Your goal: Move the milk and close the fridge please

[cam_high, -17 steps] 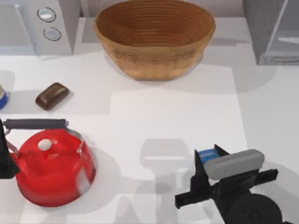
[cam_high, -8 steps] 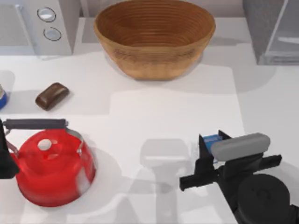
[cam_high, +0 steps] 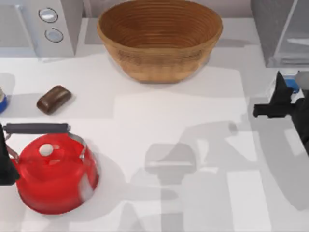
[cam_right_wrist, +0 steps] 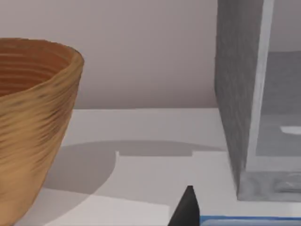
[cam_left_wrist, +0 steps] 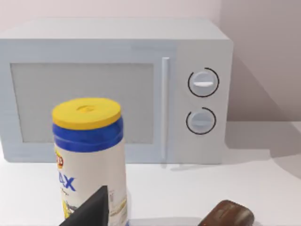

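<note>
Our right tool (cam_high: pixel 288 93) sits at the tabletop's (cam_high: pixel 174 121) 3 o'clock edge, closed around the milk (cam_high: pixel 291 83), whose blue top peeks out between the dark fingers. The carton is just in front of the fridge (cam_high: pixel 280 31), which stands at the 1 o'clock corner with its pale door panel (cam_right_wrist: pixel 261 80) swung outward. In the right wrist view the milk's blue edge (cam_right_wrist: pixel 249 220) lies close below the fridge's base. Our left arm is parked at the 8 o'clock edge beside the red kettle (cam_high: pixel 53 174); we cannot tell how its tool is set. The wicker basket (cam_high: pixel 159 38) stands at 12 o'clock.
</note>
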Available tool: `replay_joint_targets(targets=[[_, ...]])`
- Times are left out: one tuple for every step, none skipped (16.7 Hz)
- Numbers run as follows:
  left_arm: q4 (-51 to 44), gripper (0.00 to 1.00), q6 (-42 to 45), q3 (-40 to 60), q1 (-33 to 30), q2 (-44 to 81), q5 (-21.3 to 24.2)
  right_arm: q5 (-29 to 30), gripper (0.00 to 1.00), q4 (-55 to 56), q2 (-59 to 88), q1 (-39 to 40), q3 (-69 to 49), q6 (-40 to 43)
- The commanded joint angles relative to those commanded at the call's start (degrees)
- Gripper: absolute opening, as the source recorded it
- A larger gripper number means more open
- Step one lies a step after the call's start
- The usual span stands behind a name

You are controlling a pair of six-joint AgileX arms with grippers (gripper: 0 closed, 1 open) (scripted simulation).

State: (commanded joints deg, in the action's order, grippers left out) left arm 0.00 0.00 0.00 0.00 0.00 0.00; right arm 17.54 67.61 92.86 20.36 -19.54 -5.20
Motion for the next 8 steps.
replay_joint_targets(targets=[[0.0, 1.0, 0.0, 0.0, 0.0, 0.0, 0.0, -2.98, 0.0, -0.72, -1.24, -4.45, -0.55, 0.83], [0.0, 1.0, 0.0, 0.0, 0.0, 0.0, 0.0, -5.83, 0.0, -1.39, -2.43, -8.46, -1.09, 1.62], [0.0, 1.0, 0.0, 0.0, 0.0, 0.0, 0.0, -8.42, 0.0, -2.03, -3.55, -11.8, -1.56, 2.34], [0.0, 1.0, 0.0, 0.0, 0.0, 0.0, 0.0, -10.74, 0.0, -2.64, -4.58, -14.58, -1.98, 2.99], [0.0, 1.0, 0.0, 0.0, 0.0, 0.0, 0.0, -12.66, 0.0, -3.15, -5.45, -16.74, -2.31, 3.53], [0.0, 1.0, 0.0, 0.0, 0.0, 0.0, 0.0, -14.09, 0.0, -3.52, -6.1, -18.28, -2.57, 3.94], [0.0, 1.0, 0.0, 0.0, 0.0, 0.0, 0.0, -15.01, 0.0, -3.72, -6.51, -19.24, -2.76, 4.21], [0.0, 1.0, 0.0, 0.0, 0.0, 0.0, 0.0, -15.28, 0.0, -3.77, -6.63, -19.53, -2.83, 4.28]])
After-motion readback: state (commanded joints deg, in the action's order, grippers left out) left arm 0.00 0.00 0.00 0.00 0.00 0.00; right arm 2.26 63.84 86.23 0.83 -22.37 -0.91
